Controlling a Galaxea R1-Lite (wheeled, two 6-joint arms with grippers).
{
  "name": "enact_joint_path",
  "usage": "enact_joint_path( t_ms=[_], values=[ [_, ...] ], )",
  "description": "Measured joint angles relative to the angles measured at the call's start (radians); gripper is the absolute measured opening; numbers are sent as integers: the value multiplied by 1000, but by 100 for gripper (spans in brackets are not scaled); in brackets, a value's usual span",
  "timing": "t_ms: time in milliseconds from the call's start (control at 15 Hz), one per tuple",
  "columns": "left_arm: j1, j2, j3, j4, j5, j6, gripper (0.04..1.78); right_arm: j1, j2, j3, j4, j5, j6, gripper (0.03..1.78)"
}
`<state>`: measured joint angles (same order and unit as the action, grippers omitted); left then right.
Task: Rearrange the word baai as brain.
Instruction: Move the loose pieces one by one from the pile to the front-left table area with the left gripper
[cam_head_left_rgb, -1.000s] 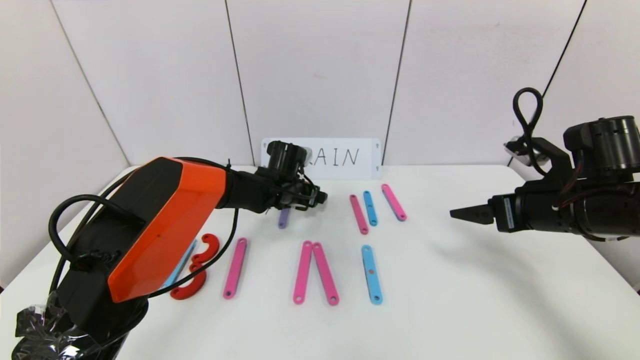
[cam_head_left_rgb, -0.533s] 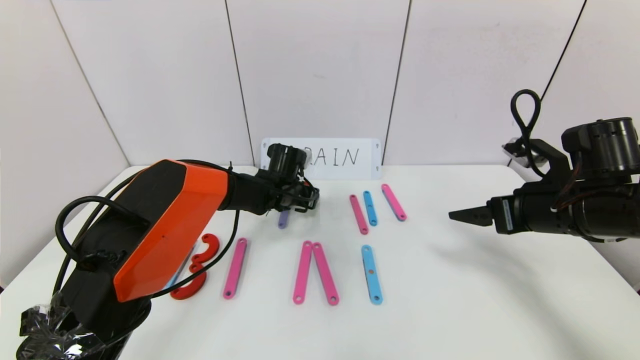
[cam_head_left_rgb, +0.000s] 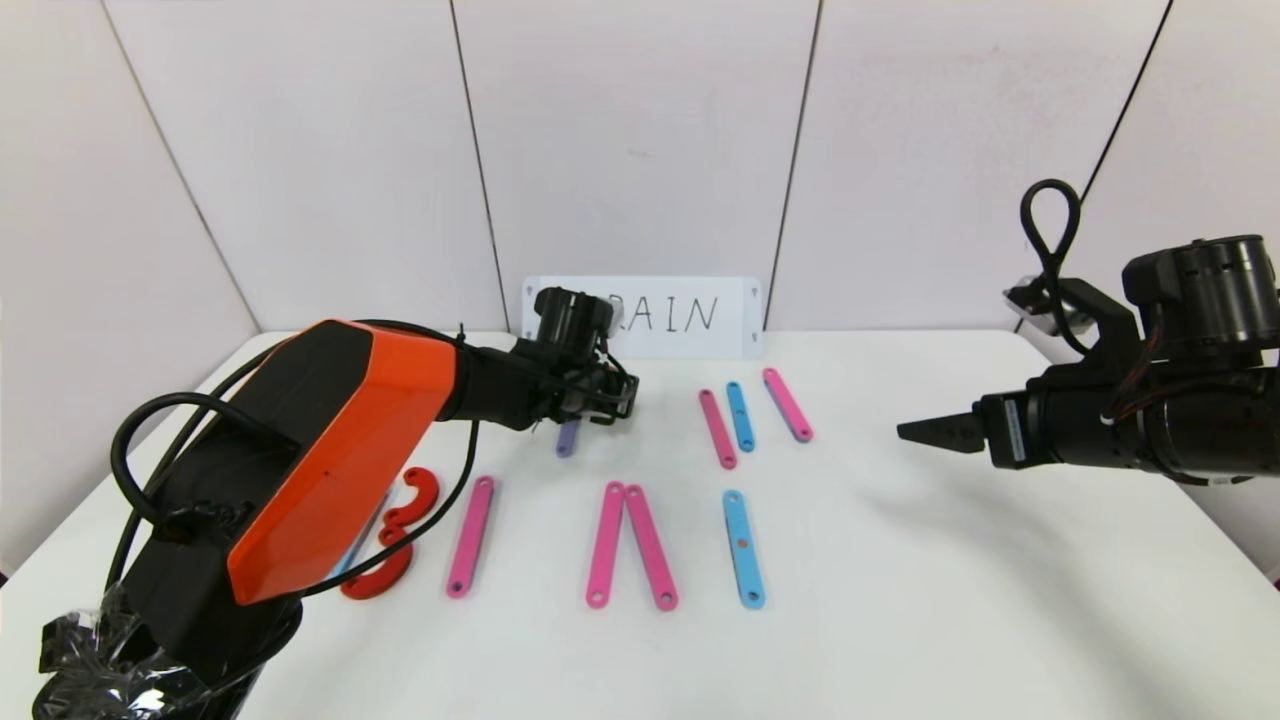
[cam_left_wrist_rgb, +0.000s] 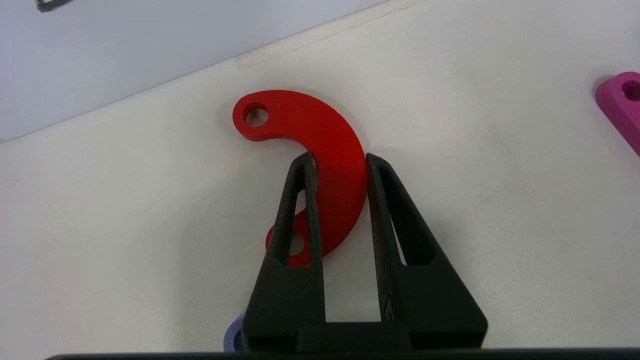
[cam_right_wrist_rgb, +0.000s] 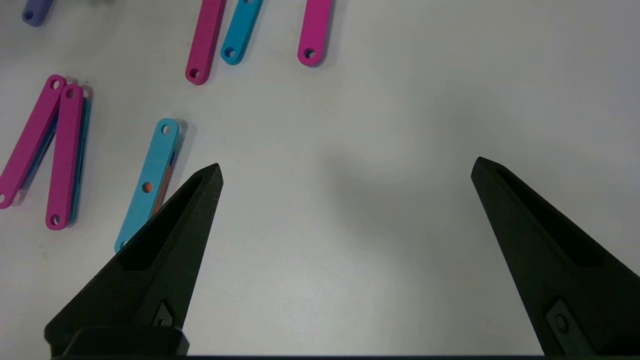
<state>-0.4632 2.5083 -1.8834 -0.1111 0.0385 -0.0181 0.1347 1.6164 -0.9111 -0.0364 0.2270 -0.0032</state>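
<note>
White panelled walls enclose a white desk (cam_head_left_rgb: 900, 600), with a card reading "RAIN" (first letter hidden by the arm) propped at the back.

Item in hand: red curved piece (cam_left_wrist_rgb: 325, 165), flat on the desk beneath the left gripper (cam_left_wrist_rgb: 339, 160), near the back of the desk just beyond a purple strip (cam_head_left_rgb: 568, 437). The jaws straddle the middle of the arc, one finger at the inner edge, the other at the outer edge, both at or very near contact. Whether the piece is lifted cannot be told; it appears to lie on the surface.

Surrounding layout: 2 more red curved pieces (cam_head_left_rgb: 385, 545) and a pink strip (cam_head_left_rgb: 470, 536) at front left; 2 pink strips meeting in a narrow wedge (cam_head_left_rgb: 630, 545); a blue strip (cam_head_left_rgb: 744, 548); 3 spare strips (cam_head_left_rgb: 745, 412) further back.

Right gripper (cam_head_left_rgb: 915, 429): idle above the right side of the desk, jaws spread wide, holding nothing.

Judgement on the step: the piece is thin and low, so the pinch should be firm and square across the arc width before lifting. Lift vertically and clear the purple strip. Set the curve against a strip top to form the R bowl, release only once flat.
</note>
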Motion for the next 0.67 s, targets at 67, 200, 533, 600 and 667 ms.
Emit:
enact_joint_path(
  t_ms=[67,200,533,600,667],
  values=[
    [0,-1,1,1,0,0,31,0,0,0,0,0,0,174],
    [0,-7,7,2,0,-3,31,0,0,0,0,0,0,174],
    [-7,-73,68,13,0,-2,30,0,0,0,0,-2,0,174],
    [-9,-97,93,15,1,-1,30,0,0,0,0,-3,0,174],
    [-10,-121,121,17,2,-1,30,0,0,0,0,-3,0,174]
  ],
)
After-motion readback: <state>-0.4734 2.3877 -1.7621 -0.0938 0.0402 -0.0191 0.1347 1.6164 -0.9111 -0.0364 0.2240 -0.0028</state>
